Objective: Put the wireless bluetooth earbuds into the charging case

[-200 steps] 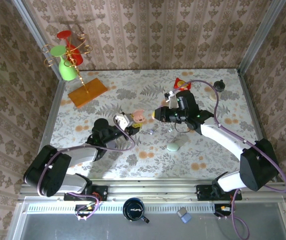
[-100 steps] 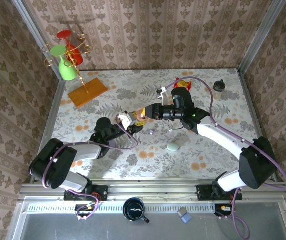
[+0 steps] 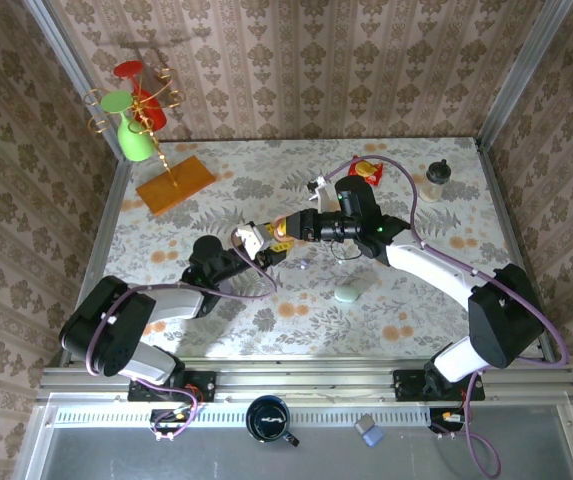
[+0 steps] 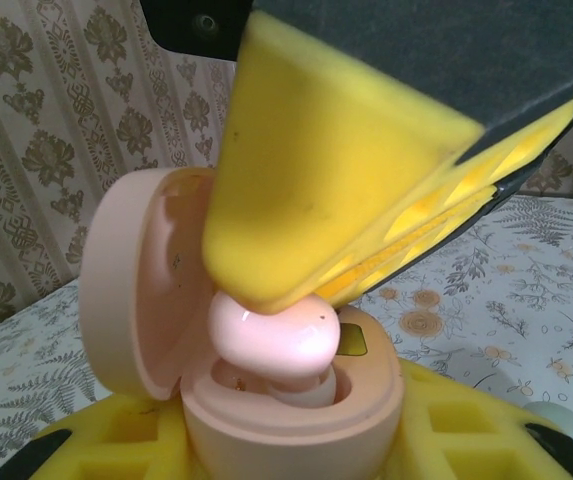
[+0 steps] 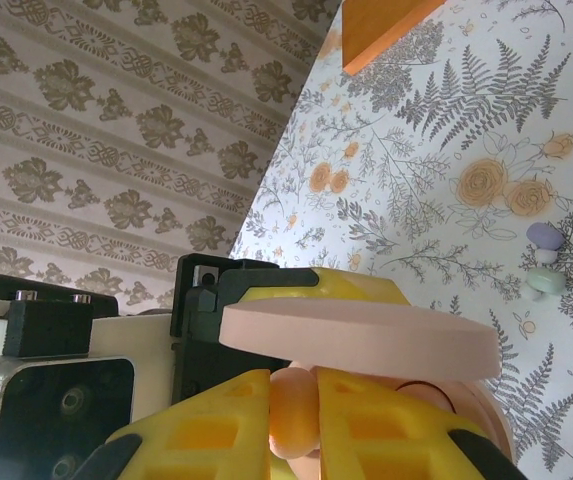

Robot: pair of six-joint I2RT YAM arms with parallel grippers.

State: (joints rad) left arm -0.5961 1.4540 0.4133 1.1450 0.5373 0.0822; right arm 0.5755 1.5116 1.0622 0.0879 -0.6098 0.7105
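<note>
My left gripper [image 4: 288, 455] is shut on the base of a pink charging case [image 4: 296, 425], held up with its lid [image 4: 131, 290] swung open. A glossy pink earbud [image 4: 276, 335] sits partly in the case's socket. My right gripper [image 5: 292, 425] is shut on that earbud [image 5: 293, 405], its yellow fingers [image 4: 336, 170] coming down from above. The lid's edge [image 5: 356, 337] crosses just above those fingers. From above, both grippers meet at the case [image 3: 277, 234] in the middle of the table. Two more earbuds, lilac [image 5: 543, 235] and mint [image 5: 545, 284], lie loose on the table.
A closed mint case [image 3: 347, 294] lies on the floral table right of the grippers. An orange base [image 3: 174, 184] with a wire stand and green and red cups is at the back left. A red item [image 3: 364, 170] and a small jar [image 3: 438, 178] stand at the back right.
My right gripper has travelled left with the earbud to the open case and now holds it in the socket. My left gripper has shifted slightly, still holding the case.
</note>
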